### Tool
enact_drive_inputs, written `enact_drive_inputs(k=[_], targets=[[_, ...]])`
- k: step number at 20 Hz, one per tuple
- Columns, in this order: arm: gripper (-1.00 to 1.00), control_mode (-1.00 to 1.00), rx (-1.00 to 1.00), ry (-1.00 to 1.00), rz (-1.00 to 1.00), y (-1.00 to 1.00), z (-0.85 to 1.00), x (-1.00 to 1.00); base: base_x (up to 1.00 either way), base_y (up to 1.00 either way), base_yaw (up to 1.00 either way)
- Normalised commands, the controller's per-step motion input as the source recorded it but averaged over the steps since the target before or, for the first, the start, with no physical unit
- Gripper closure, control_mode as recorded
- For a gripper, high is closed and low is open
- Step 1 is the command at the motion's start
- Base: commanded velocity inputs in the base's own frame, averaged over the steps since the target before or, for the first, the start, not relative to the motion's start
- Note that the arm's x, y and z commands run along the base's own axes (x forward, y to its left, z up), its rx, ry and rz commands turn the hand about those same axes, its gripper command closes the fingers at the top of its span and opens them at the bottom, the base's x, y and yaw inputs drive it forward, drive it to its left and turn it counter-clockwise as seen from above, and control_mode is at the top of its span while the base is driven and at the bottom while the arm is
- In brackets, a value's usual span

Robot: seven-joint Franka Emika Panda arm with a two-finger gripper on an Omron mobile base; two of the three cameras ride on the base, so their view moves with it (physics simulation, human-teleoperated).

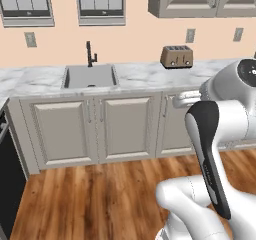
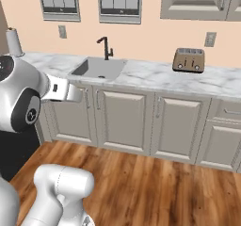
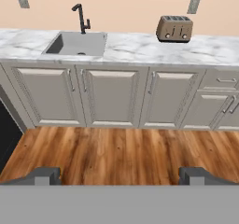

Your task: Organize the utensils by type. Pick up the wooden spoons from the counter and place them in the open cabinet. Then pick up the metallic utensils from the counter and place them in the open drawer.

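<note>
Two windows hang on the peach wall in the left base view, above the counter (image 1: 145, 74), whose white marble top carries a sink (image 1: 90, 76) with a black faucet (image 1: 90, 54) and a brown toaster (image 1: 177, 57). Wall cabinets (image 1: 185, 1) hang at the upper right, doors closed.

From the right base view, the same counter (image 2: 155, 76) runs over beige-grey doors and a wooden floor (image 2: 141, 182); a paper towel roll (image 2: 13, 42) stands at its left end.

Looking along the hand, the gripper (image 3: 119, 175) is spread wide with nothing between its fingers, aimed at the lower cabinet doors. Spoons and metallic utensils cannot be made out on the visible stretch of counter.
</note>
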Motion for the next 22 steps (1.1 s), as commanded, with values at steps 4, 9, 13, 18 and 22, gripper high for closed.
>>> enact_drive_inputs(k=[4, 9, 13, 18, 22], targets=[[-1.00, 1.00, 0.00, 0.00, 0.00, 0.00, 0.00, 0.00, 1.00, 0.11, 0.13], [-1.00, 1.00, 0.00, 0.00, 0.00, 0.00, 0.00, 0.00, 1.00, 0.11, 0.12], [-1.00, 1.00, 0.00, 0.00, 0.00, 0.00, 0.00, 0.00, 0.50, 0.30, 0.27], [-1.00, 1.00, 0.00, 0.00, 0.00, 0.00, 0.00, 0.00, -0.27, 0.63, 0.66], [-1.00, 1.00, 0.00, 0.00, 0.00, 0.00, 0.00, 0.00, -0.15, 0.92, 0.84]])
